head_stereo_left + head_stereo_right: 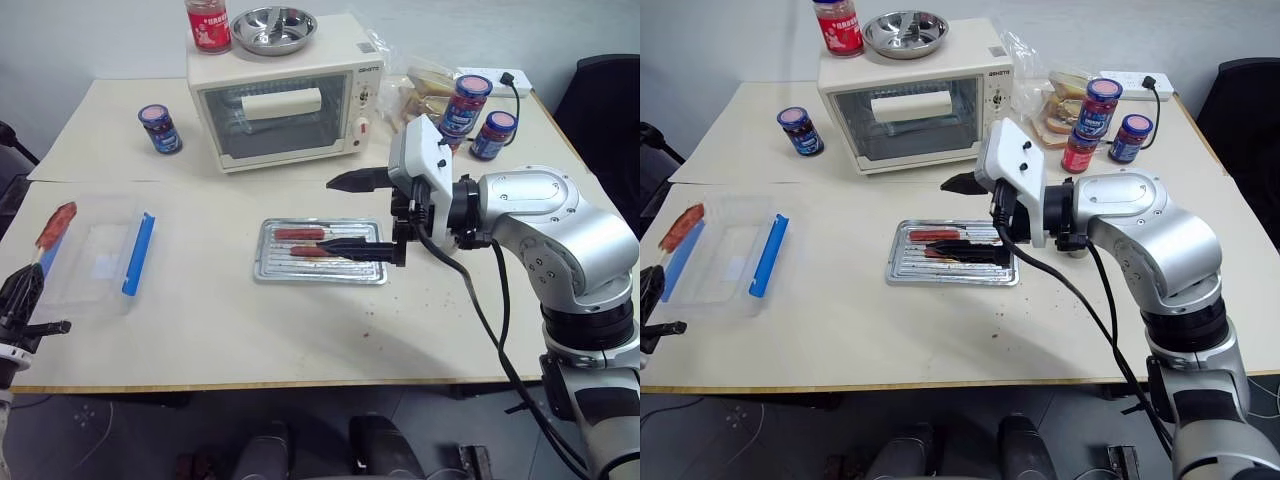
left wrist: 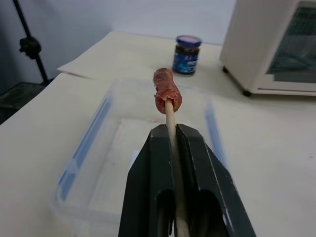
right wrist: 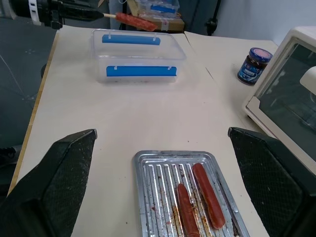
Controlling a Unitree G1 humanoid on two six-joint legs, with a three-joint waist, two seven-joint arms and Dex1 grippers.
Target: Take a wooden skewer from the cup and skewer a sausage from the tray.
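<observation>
The left wrist view shows what the head views only hint at: the left gripper (image 2: 174, 136) has its jaws pinched on the skewer (image 2: 170, 116), whose tip is buried in a sausage (image 2: 166, 91) held over the clear box (image 2: 89, 148). In the left eye view that gripper sits at the table's left edge, the sausage slanting up above the box's far left corner. The right wrist view looks down between the right gripper's widely parted fingers (image 3: 59, 173) onto the tray (image 3: 143, 197), where two sausages (image 3: 207, 195) lie side by side on the ridged bottom, toward the side nearer the oven; it also catches the skewered sausage beyond the box, past the table edge. In the head views the right gripper (image 1: 360, 215) hangs over the tray, one finger above its far rim, the other over its middle, holding nothing. The tray lies mid-table in front of the oven (image 1: 285, 105), with bare tabletop (image 1: 200, 340) between it and the box and along the whole near edge. A steel bowl (image 1: 272, 28) and a red jar (image 1: 208, 25) stand on the oven; a blue jar (image 1: 160, 128) stands to its left, and more jars (image 1: 468, 105) to its right beside a bag of bread. The oven's panel bears a short brand word, too small to read with confidence.
</observation>
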